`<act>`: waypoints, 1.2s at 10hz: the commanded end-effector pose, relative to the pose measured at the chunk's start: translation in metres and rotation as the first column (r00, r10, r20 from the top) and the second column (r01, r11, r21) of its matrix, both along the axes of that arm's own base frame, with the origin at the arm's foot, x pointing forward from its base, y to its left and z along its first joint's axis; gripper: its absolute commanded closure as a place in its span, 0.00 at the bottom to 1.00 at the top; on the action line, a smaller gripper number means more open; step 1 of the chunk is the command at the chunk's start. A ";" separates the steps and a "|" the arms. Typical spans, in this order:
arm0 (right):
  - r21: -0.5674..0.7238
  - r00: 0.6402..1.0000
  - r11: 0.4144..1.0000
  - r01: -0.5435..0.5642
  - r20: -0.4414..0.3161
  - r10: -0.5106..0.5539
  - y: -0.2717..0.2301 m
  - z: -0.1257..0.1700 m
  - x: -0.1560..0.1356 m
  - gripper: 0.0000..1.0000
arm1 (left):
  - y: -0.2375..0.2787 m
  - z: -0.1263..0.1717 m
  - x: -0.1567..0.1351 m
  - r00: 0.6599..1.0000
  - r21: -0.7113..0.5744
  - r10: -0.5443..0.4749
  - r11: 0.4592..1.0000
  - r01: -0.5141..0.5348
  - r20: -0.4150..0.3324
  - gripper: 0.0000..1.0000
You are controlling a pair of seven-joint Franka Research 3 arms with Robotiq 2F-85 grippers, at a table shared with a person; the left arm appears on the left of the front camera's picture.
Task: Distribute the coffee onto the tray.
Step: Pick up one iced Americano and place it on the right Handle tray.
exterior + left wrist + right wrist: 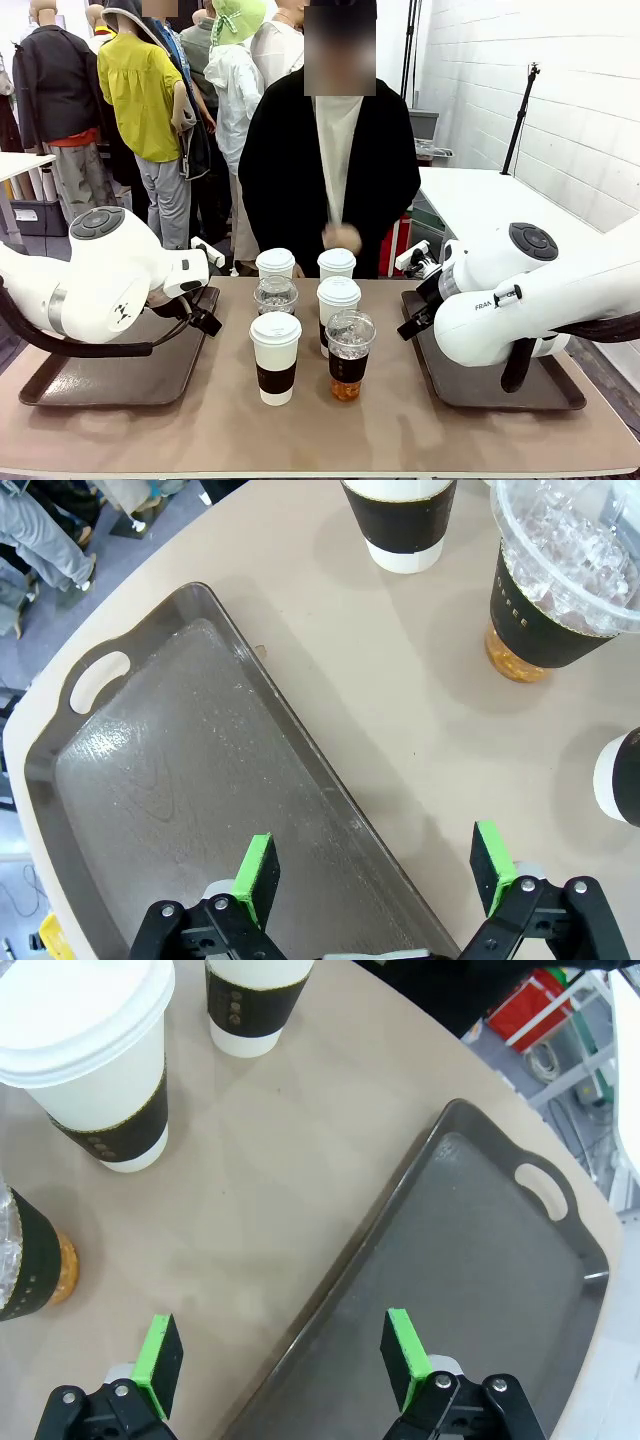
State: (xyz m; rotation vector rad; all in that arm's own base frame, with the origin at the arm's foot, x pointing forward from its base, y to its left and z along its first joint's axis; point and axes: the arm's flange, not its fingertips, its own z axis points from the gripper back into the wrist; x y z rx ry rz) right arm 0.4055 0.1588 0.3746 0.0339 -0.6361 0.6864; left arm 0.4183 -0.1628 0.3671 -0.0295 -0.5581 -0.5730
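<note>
The coffee (pixel 338 300) stands in the middle of the worktop (pixel 200 430), six cups grouped in two short rows running from the robot's side to the far side. All six rest on the worktop's bare surface.

The left hand (pixel 375 870) hangs over the worktop's left part with its fingers spread wide and nothing between them. One green pad (pixel 258 875) is above the inner rim of the left tray (pixel 150 780); the other is above bare worktop.

The right hand (pixel 282 1352) hangs over the worktop's right part, its fingers just as wide apart and gripping nothing. One pad (pixel 405 1355) is above the right tray (pixel 480 1240), the other above bare worktop.

Out from the hands, toward the worktop's middle, are four white paper cups (pixel 275 355) with dark sleeves. With them are two clear dome-lidded cups (pixel 350 355); the one nearer the robot shows brown drink at its base.

At the worktop's far side a person (pixel 330 160) in a black coat stands with one hand (pixel 342 237) raised just behind the cups.
</note>
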 end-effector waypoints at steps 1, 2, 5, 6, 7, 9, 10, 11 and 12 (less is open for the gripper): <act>0.018 1.000 1.000 -0.004 0.011 0.004 0.003 0.008 0.001 0.00 | -0.002 0.010 0.001 1.000 -0.006 -0.009 1.000 0.009 0.004 0.00; 0.037 0.999 0.999 -0.018 0.030 0.017 0.006 0.022 0.000 0.00 | -0.004 0.025 -0.002 1.000 0.002 -0.015 1.000 0.015 0.026 0.00; 0.020 0.998 0.999 -0.029 0.048 0.028 0.012 0.055 -0.009 0.00 | -0.006 0.068 -0.017 0.997 0.018 -0.023 1.000 0.021 0.073 0.00; 0.012 0.996 1.000 -0.016 0.084 0.015 0.011 0.072 -0.012 0.00 | -0.008 0.082 -0.022 0.996 0.027 -0.023 0.999 0.021 0.087 0.00; 0.013 0.994 1.000 -0.014 0.105 0.012 0.010 0.085 -0.014 0.00 | -0.008 0.093 -0.026 0.995 0.035 -0.029 0.999 0.026 0.096 0.00; 0.028 0.991 1.000 -0.011 0.135 0.007 0.012 0.108 -0.020 0.00 | -0.007 0.122 -0.037 0.989 0.040 -0.056 0.998 0.051 0.134 0.00; 0.030 0.991 0.999 -0.016 0.136 0.012 0.011 0.116 -0.023 0.00 | -0.007 0.135 -0.044 0.987 0.038 -0.070 0.997 0.065 0.143 0.00; 0.032 0.991 0.999 -0.022 0.133 0.017 0.008 0.123 -0.026 0.00 | -0.006 0.145 -0.049 0.986 0.044 -0.065 0.997 0.058 0.155 0.00; 0.030 0.991 0.999 -0.030 0.128 0.025 0.005 0.126 -0.026 0.00 | -0.004 0.149 -0.051 0.985 0.044 -0.070 0.997 0.063 0.160 0.00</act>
